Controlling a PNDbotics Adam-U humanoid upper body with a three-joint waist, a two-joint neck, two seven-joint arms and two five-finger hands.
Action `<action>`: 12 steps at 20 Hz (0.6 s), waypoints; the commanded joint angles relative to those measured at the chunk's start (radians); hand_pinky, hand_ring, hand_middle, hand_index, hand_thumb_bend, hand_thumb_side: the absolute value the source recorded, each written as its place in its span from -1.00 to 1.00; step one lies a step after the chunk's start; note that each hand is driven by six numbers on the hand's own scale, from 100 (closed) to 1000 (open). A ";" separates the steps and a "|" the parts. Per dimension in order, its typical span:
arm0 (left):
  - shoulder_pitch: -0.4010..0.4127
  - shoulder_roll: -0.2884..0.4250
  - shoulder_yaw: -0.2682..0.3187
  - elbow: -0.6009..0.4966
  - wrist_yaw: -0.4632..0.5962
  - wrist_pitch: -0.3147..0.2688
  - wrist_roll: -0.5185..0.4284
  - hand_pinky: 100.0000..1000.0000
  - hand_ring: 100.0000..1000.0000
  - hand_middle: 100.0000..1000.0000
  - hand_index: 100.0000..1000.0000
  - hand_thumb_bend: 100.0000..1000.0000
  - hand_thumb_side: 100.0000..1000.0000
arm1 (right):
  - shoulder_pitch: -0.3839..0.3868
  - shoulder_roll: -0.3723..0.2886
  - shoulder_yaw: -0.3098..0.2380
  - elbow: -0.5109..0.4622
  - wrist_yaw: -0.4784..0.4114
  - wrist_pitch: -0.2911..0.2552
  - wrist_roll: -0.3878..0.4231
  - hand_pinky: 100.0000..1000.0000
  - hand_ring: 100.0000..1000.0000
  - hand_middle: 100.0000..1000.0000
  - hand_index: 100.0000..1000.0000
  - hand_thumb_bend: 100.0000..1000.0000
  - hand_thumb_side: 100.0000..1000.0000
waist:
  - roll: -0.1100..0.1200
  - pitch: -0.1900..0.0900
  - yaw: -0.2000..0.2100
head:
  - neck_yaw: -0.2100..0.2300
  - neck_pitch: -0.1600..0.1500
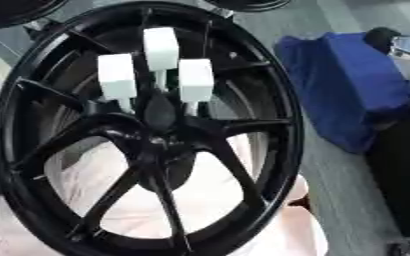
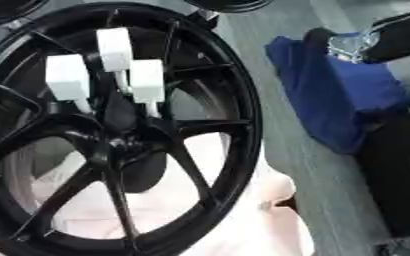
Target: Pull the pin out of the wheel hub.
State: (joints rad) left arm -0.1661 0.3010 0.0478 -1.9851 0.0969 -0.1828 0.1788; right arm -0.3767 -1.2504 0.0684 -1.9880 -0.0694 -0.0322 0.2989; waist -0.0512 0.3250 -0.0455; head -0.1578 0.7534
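Three white pins (image 1: pixel 161 47) stand in the wheel hub (image 1: pixel 156 132).

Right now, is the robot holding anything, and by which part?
Nothing is held. The right robot hand shows at the upper right in both views. The three white pins stand untouched in the hub of the black wheel.
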 commanded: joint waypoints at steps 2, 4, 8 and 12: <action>-0.004 0.027 -0.005 -0.015 0.001 0.001 -0.008 0.71 0.31 0.17 0.44 -0.78 0.10 | -0.064 -0.064 0.042 -0.012 0.017 0.009 0.078 0.58 0.56 0.44 0.49 -0.36 -0.34 | -0.003 -0.028 0.007 | -0.013 -0.013; -0.005 0.028 -0.008 -0.015 0.003 0.002 -0.011 0.71 0.31 0.17 0.44 -0.78 0.10 | -0.104 -0.059 0.071 -0.012 0.005 0.025 0.101 0.58 0.56 0.44 0.48 -0.32 -0.37 | -0.005 -0.029 0.013 | -0.019 -0.016; -0.005 0.030 -0.011 -0.015 0.007 0.004 -0.015 0.70 0.31 0.17 0.44 -0.77 0.10 | -0.187 -0.036 0.129 -0.012 -0.040 0.081 0.135 0.58 0.54 0.42 0.46 -0.23 -0.43 | -0.010 -0.032 0.024 | -0.028 -0.018; -0.005 0.031 -0.013 -0.015 0.009 0.008 -0.017 0.70 0.31 0.17 0.44 -0.77 0.10 | -0.266 -0.005 0.188 -0.012 -0.068 0.151 0.167 0.58 0.54 0.42 0.45 -0.19 -0.46 | -0.015 -0.034 0.031 | -0.032 -0.017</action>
State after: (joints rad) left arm -0.1662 0.3094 0.0347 -1.9851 0.1011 -0.1744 0.1655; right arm -0.6275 -1.2404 0.2526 -1.9885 -0.1242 0.0987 0.4576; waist -0.0685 0.3203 -0.0148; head -0.1857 0.7451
